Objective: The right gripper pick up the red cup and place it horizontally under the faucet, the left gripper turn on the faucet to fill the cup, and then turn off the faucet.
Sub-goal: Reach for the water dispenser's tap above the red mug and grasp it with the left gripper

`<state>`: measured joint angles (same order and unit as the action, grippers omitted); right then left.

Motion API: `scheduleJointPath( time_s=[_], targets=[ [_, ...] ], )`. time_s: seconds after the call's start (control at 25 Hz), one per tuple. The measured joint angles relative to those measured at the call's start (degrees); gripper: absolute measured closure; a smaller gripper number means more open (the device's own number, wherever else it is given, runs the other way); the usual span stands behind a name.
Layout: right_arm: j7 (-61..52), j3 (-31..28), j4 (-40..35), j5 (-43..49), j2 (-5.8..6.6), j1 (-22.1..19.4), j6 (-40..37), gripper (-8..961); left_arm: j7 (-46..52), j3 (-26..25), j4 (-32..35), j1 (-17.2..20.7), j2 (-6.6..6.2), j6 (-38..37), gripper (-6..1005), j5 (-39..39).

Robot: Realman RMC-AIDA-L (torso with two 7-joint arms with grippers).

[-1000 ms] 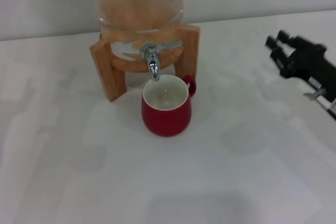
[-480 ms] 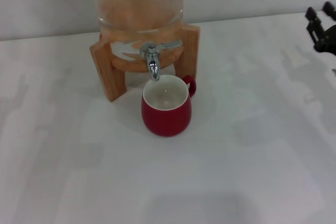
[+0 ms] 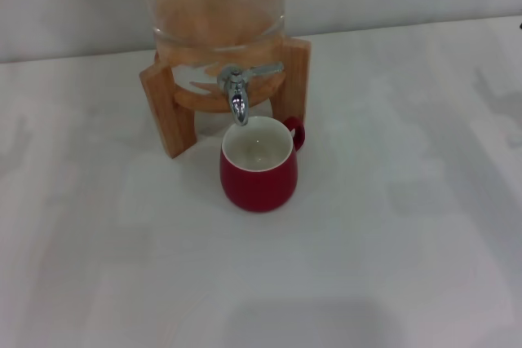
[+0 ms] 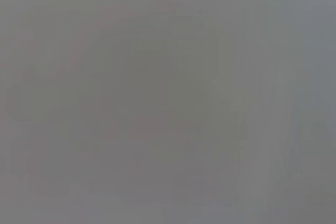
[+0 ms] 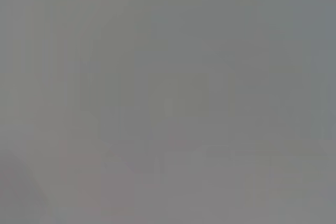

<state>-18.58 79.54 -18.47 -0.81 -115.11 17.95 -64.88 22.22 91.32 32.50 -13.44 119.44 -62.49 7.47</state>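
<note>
A: Cup first. Where is it?
B: The red cup (image 3: 258, 172) stands upright on the white table (image 3: 391, 266), right in front of the wooden stand (image 3: 167, 107), mouth up, white inside showing. Handle points to the back right, near the stand's right leg.

A: And the tap?
B: The faucet (image 3: 237, 95) sticks out of the glass dispenser (image 3: 214, 6) on the stand. Spout points down, tip just above the cup's back rim. The flat lever angles off to the right.

A: Water running?
B: No stream visible. The inside of the cup looks white; might be a little at the bottom, hard to say from this angle.

A: Grippers?
B: Neither arm shows in the head view. Both wrist views are a flat grey blur with nothing readable, so I cannot tell whether the left or right fingers are spread or pressed together.

A: Anything touching the cup?
B: Nothing. It sits free on the table, a small gap between it and the stand legs.
</note>
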Motion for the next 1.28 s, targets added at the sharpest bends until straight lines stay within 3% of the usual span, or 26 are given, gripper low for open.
scheduleJointPath(
  time_s=[0.08,0.28,0.76,1.08,1.16,1.28],
  targets=[
    [0.06,-0.55,0.03,-0.32,0.02,0.00,-0.09,194,0.01,0.03,-0.08,0.01,0.00,-0.01,122,0.77],
    [-0.18,-2.58,0.10,-0.43,0.04,0.01,-0.13,93,0.11,0.04,-0.02,-0.12,-0.01,-0.05,120,1.17],
    [-0.45,-2.72,4.35,-3.45,-0.10,3.05,-0.27,99,0.95,0.36,0.69,-0.65,-0.44,0.18,120,0.11],
    [-2.55,-2.46,5.22,-3.51,-0.21,3.88,1.70,102,18.06,-0.02,11.36,-0.49,-3.61,12.84,124,-18.50],
    [-2.69,-2.46,5.61,-3.51,-0.21,4.24,2.07,102,20.38,-0.17,14.44,0.53,-3.70,15.21,124,-22.34],
    [-2.69,-2.45,5.77,-3.51,-0.21,4.35,2.15,103,21.50,-0.60,20.06,3.50,-2.79,18.74,124,-26.81]
  ],
)
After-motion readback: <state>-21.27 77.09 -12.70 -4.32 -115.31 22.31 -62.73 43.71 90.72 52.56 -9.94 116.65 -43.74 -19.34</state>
